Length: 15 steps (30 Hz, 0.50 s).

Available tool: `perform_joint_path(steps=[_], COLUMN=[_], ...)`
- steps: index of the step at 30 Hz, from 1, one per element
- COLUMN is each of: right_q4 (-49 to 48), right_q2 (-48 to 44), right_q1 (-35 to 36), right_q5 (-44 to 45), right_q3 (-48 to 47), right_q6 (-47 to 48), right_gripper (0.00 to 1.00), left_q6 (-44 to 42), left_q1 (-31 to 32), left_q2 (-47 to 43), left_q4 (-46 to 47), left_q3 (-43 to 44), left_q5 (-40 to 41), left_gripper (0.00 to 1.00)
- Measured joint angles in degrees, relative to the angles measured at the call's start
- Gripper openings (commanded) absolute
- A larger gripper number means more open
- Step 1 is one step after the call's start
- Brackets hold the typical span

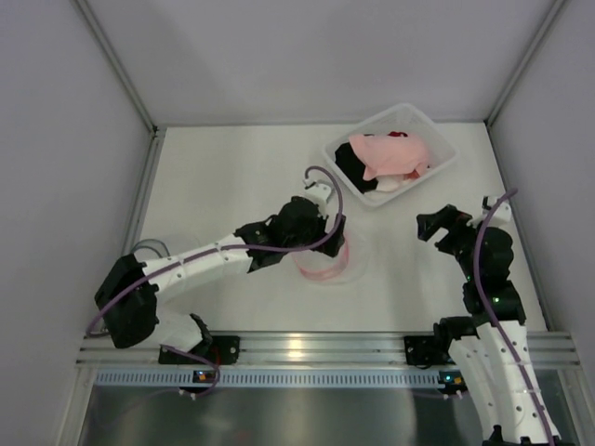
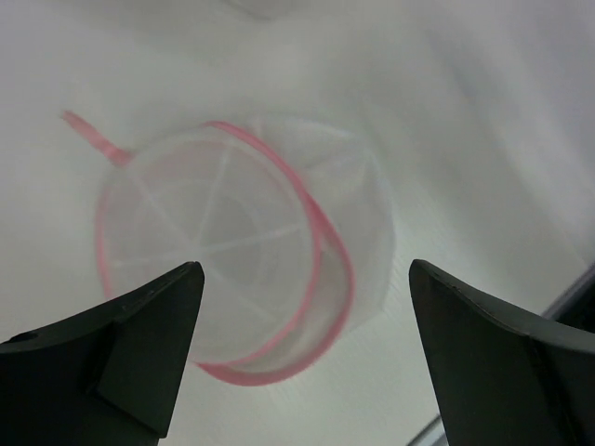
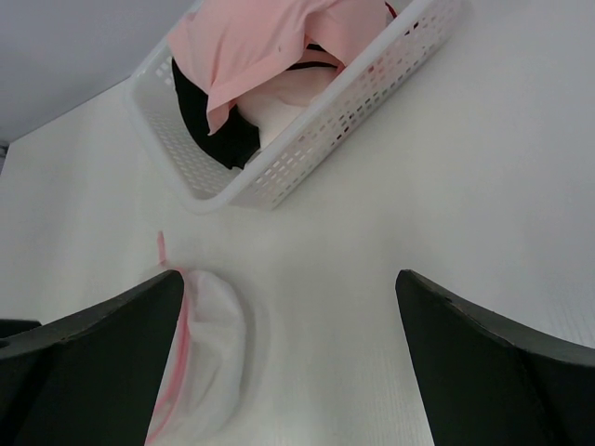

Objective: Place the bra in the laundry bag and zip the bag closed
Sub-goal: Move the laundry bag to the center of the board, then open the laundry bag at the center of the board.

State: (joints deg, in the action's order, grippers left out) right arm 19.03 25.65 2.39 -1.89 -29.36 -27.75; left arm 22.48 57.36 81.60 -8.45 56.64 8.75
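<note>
Working left to right in the top view: the left gripper (image 1: 319, 197) hangs over the middle of the table (image 1: 214, 177), directly above the laundry bag (image 1: 325, 265). In its wrist view its fingers (image 2: 149, 325) are spread wide, with nothing between them. The bag lies on the table below, its pink-trimmed mouth gaping towards the camera, with a pink strip (image 2: 91, 137) trailing to the upper left. We judge the arm sits there to keep the mouth reachable for loading. Further right, in the upper right of the frame, the white basket (image 1: 442, 139) holds a heap of clothes. A pink garment (image 1: 386, 153), most likely the bra, lies on top of a black piece (image 1: 351, 167), so the task's item is not yet in the bag. At the right, the right gripper (image 1: 444, 223) is spread wide and empty. It points across bare table between the basket and the bag, which we read as a ready pose for the pick. We find no brand, label or legible writing in any view.
</note>
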Motion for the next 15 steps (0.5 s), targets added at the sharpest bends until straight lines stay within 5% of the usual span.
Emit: perform_joint_path(steps=[6,15], right_q4=[0.17,-0.57], right_q2=[1.51,3.17], right_q1=[0.00,0.02], right_q5=[-1.60,-6.19], right_q3=[0.00,0.04], right_q6=[-0.11,-1.25], right_gripper=[0.99,0.99], left_q6=[-2.80,0.02], left_q1=[-10.43,-8.22], left_q2=[-0.96,3.67], left_q4=[-0.79,-2.14], left_q3=[-1.14,-2.95], left_q5=[5.75,6.34], left_gripper=[0.88,0.80])
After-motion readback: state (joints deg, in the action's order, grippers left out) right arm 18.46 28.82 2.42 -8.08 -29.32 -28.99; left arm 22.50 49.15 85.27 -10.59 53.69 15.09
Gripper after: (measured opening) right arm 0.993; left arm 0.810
